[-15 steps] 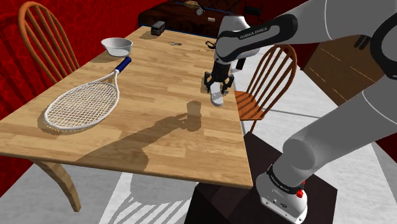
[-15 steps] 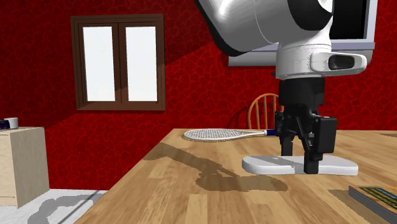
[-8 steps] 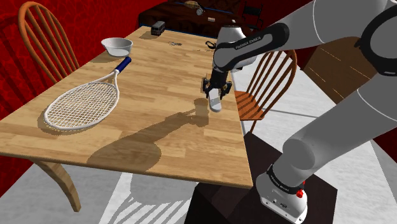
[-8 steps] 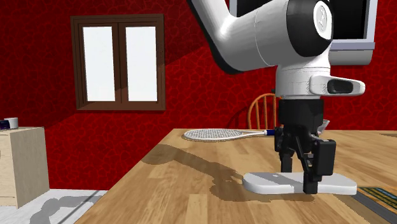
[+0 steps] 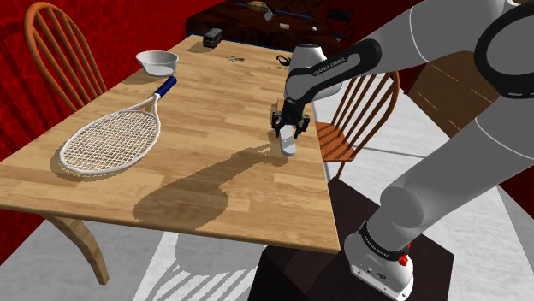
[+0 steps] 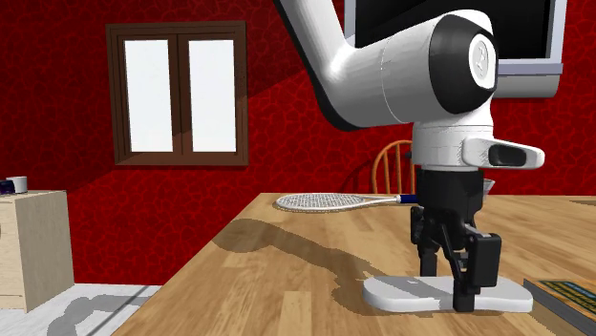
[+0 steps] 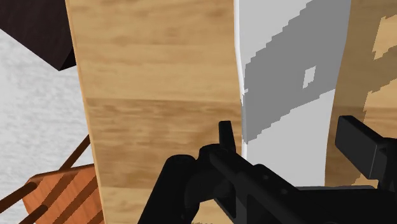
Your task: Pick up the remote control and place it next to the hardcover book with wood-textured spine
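A white remote control (image 6: 411, 292) lies flat at the wooden table's (image 6: 287, 277) surface, and my black gripper (image 6: 457, 286) stands upright over it, shut on its middle. A dark book (image 6: 565, 289) lies just beyond the remote's end, at the second exterior view's lower right. In the shoulder view the gripper (image 5: 289, 130) and the remote control (image 5: 288, 144) are close to the table edge (image 5: 321, 145) beside the chair. In the wrist view the remote control (image 7: 286, 95) runs between the two fingers of the gripper (image 7: 289, 137).
A racket (image 5: 115, 132) lies on the table at the shoulder view's left, with a white bowl (image 5: 157, 61) beyond it. A wooden chair (image 5: 359, 111) stands right at the table edge under the arm, and another chair (image 5: 64, 51) is at the far left.
The gripper has come down with the remote control, from hanging above the table to the table's surface. The remote's shadow has closed up under it.
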Robot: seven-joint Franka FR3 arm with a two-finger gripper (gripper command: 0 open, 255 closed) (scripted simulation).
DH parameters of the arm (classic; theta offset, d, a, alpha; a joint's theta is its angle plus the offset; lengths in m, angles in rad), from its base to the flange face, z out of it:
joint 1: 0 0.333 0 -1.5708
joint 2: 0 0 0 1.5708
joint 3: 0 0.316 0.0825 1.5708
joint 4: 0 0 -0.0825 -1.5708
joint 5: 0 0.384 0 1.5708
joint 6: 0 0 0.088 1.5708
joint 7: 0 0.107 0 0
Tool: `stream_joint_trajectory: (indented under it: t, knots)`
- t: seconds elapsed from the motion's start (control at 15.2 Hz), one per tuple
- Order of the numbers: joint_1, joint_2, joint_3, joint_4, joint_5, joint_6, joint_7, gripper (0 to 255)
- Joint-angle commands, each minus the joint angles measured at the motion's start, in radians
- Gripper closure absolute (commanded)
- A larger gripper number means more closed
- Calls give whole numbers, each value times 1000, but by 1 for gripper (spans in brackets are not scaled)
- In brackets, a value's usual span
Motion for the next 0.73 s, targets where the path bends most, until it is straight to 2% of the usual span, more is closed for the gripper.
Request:
stream_joint_trajectory:
  t: [0.0,0.2,0.26,0.59,0.66]
  knots:
    - [0,1,0,0,0,1,0,255]
    - [0,1,0,0,0,1,0,255]
    - [0,1,0,0,0,1,0,0]
    - [0,1,0,0,0,1,0,0]
    - [1,-22,-1,14,5,-35,-4,0]
